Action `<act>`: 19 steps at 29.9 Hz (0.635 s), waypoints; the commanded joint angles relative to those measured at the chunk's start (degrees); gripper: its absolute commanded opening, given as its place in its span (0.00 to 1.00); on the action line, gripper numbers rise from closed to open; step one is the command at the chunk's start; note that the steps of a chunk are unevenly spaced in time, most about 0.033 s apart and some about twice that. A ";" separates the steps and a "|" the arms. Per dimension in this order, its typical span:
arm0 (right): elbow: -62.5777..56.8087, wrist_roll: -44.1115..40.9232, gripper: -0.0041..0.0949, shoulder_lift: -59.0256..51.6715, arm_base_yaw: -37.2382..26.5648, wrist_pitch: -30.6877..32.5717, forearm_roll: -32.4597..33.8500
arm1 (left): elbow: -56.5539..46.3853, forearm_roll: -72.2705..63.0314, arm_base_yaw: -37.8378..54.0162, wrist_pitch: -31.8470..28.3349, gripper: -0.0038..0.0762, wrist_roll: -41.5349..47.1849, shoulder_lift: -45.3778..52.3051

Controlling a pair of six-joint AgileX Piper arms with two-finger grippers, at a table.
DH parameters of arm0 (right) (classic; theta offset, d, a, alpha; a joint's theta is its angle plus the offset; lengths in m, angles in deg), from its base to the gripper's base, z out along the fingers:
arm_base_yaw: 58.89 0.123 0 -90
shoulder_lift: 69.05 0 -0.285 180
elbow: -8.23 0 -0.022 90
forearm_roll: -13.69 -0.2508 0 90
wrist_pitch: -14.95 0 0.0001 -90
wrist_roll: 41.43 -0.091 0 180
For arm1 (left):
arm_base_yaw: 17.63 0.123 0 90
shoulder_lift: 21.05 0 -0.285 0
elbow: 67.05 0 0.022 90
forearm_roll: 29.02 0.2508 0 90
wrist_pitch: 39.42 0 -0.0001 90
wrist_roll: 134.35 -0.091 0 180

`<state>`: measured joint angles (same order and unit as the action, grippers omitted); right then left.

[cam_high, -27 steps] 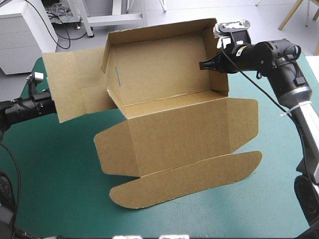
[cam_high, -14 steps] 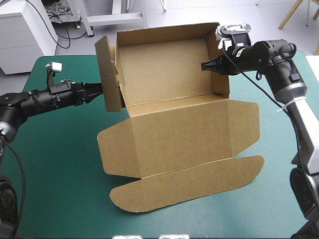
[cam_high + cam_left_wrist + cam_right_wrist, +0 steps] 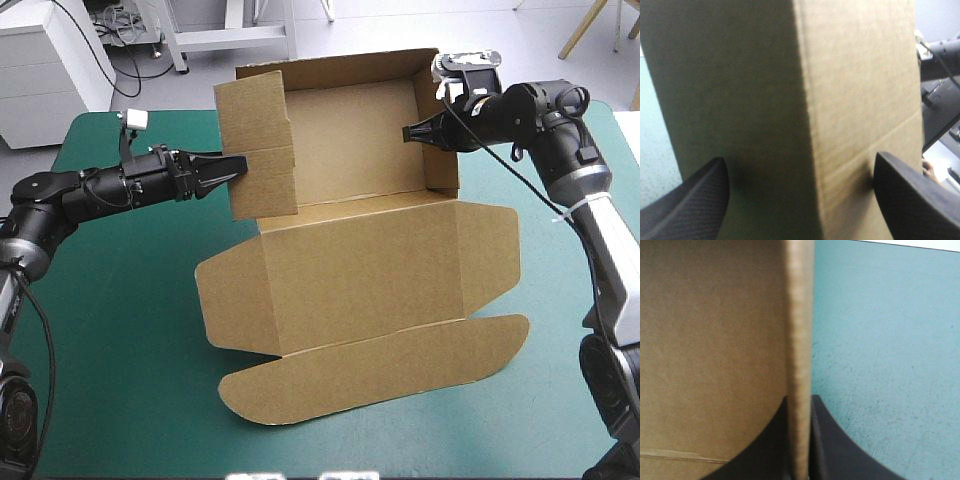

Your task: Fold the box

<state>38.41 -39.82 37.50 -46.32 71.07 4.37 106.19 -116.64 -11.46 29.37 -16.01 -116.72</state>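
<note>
The brown cut-board box (image 3: 340,140) is lying mid-table on the teal-green cover (image 3: 120,330), lid (image 3: 370,270) flat. The black-finned right gripper (image 3: 404,132) is pinching its right wall (image 3: 440,165); the left gripper (image 3: 240,162), fingers (image 3: 695,200) spread wide, is pressing the left flap (image 3: 260,150) inward (push squarely, I'd judge).

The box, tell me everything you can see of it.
The box is a brown board sheet, partly set up: back and right walls stand, the left panel turned inward, lid and rounded flaps flat on the teal-green cover. The right gripper pinches the right wall; the open left gripper meets the left panel.
</note>
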 commanded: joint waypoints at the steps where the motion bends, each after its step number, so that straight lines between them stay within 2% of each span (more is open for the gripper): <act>1: 1.72 -0.89 0.02 -2.71 -0.09 -3.05 -1.56 | 1.91 -9.43 -0.33 5.74 0.75 0.86 2.44; 6: 1.72 -1.61 0.02 -2.71 1.36 -2.76 -0.49 | 1.96 -8.70 -0.41 5.74 0.75 0.35 2.44; 10: 1.72 -5.19 0.02 -2.71 4.00 -3.01 4.70 | 2.67 -2.67 -3.09 2.97 0.75 0.41 3.03; 14: 1.72 -8.95 0.02 -2.71 5.88 -3.01 10.04 | 6.61 15.92 -9.14 -10.93 0.75 13.25 4.83; 19: 1.72 -9.66 0.02 -2.71 6.68 -2.44 10.86 | 11.77 42.03 -17.66 -22.51 0.75 35.66 5.84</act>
<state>38.41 -47.90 37.50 -40.21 72.35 16.23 114.18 -83.00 -25.36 12.20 8.90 -113.55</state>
